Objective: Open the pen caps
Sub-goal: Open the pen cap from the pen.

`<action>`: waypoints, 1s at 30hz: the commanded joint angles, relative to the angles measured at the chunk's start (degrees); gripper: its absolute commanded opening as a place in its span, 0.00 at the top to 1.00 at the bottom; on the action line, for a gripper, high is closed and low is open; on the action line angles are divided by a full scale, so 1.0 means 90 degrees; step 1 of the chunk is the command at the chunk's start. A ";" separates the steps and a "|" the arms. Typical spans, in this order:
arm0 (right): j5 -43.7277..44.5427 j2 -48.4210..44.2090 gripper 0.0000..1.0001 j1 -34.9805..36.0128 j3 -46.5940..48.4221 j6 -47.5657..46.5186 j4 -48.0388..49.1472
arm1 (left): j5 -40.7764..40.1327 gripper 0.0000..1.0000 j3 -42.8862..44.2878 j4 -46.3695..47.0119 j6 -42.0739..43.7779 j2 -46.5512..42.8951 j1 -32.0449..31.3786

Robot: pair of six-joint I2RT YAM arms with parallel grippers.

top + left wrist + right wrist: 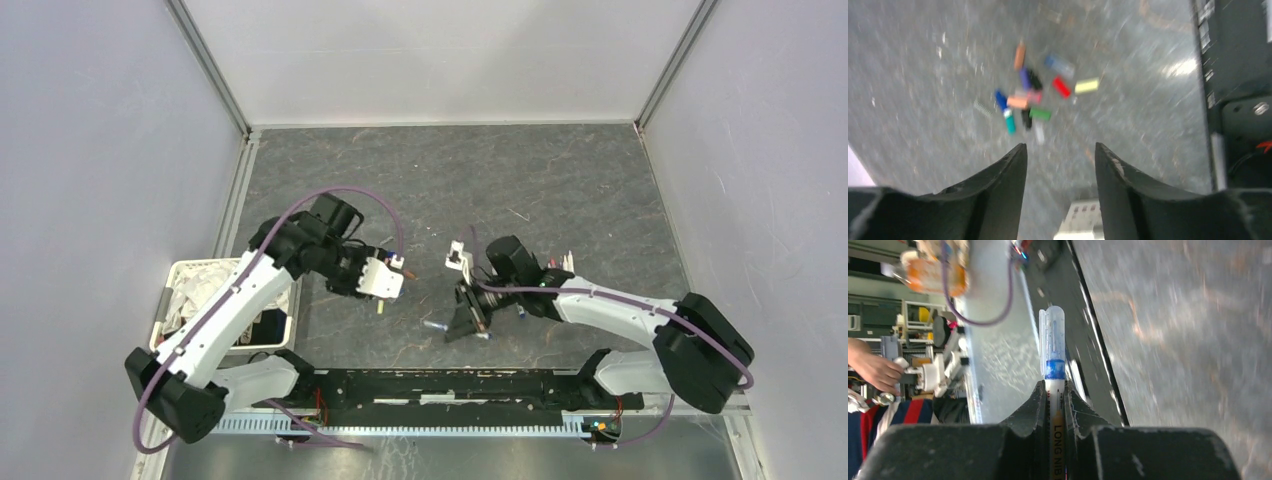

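Two arms work over a dark grey table (560, 180), shown from above and from each wrist.

Right claw (1054, 390): closed on a pen (1056, 432), with one finger pressed against each side of the white barrel, which is printed "LONG NIB". The pen sticks out past the fingertips. Beyond them it shows a blue band, and a clear cap (1054, 332) with a clip sits over that end, not pulled off. The pen is held off the table.

Left claw (1058, 150): open, its two dark fingers (998, 185) spread apart with nothing between them. It hangs above a cluster of loose caps (1028, 95) lying on the table. This view is blurred, but orange, blue, black, red, yellow, green and teal caps can be told apart. Most of them touch or lie just beside one another. The yellow cap (1086, 86) and the red cap (1061, 86) lie at the cluster's right side. A black rail (1233, 60) runs along the right of this view.

From above, the two claws face each other near the table's middle, clearly apart. A white basket (172, 278) stands at the table's left edge, beside the left arm. Its pale contents cannot be made out.
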 commanded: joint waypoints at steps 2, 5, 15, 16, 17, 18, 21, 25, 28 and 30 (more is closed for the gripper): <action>-0.0530 0.0654 1.00 0.0136 0.1034 0.1431 0.2220 | 0.1070 0.31 -0.0046 0.0323 -0.1961 -0.0298 -0.0979; -0.0677 0.1111 1.00 0.0254 0.1505 0.1795 0.2583 | 0.0978 0.19 -0.0259 0.0391 -0.2020 -0.0406 -0.1258; -0.0858 0.1999 1.00 0.0445 0.2683 0.1896 0.2312 | 0.0419 0.22 -0.0204 0.0823 -0.2244 -0.0042 -0.1612; -0.0869 0.2063 1.00 0.0449 0.2753 0.1884 0.2272 | 0.0358 0.24 -0.0208 0.0829 -0.2231 -0.0016 -0.1637; -0.0888 0.2105 1.00 0.0450 0.2802 0.1867 0.2234 | 0.0329 0.27 -0.0209 0.0834 -0.2204 0.0008 -0.1666; -0.0898 0.2147 1.00 0.0456 0.2853 0.1840 0.2191 | 0.0308 0.29 -0.0222 0.0828 -0.2191 0.0020 -0.1695; -0.0909 0.2233 1.00 0.0457 0.2967 0.1663 0.1943 | 0.0170 0.48 -0.0253 0.0792 -0.2105 0.0047 -0.1803; -0.0933 0.2282 1.00 0.0460 0.2988 0.1490 0.1759 | -0.0126 0.81 -0.0339 0.0755 -0.1930 0.0049 -0.1850; -0.0900 0.2268 1.00 0.0451 0.3008 0.1271 0.1482 | -0.0400 0.97 -0.0395 0.0761 -0.1816 0.0056 -0.1851; -0.0854 0.2285 1.00 0.0449 0.3008 0.1201 0.1339 | -0.0546 0.98 -0.0428 0.0776 -0.1780 0.0053 -0.1851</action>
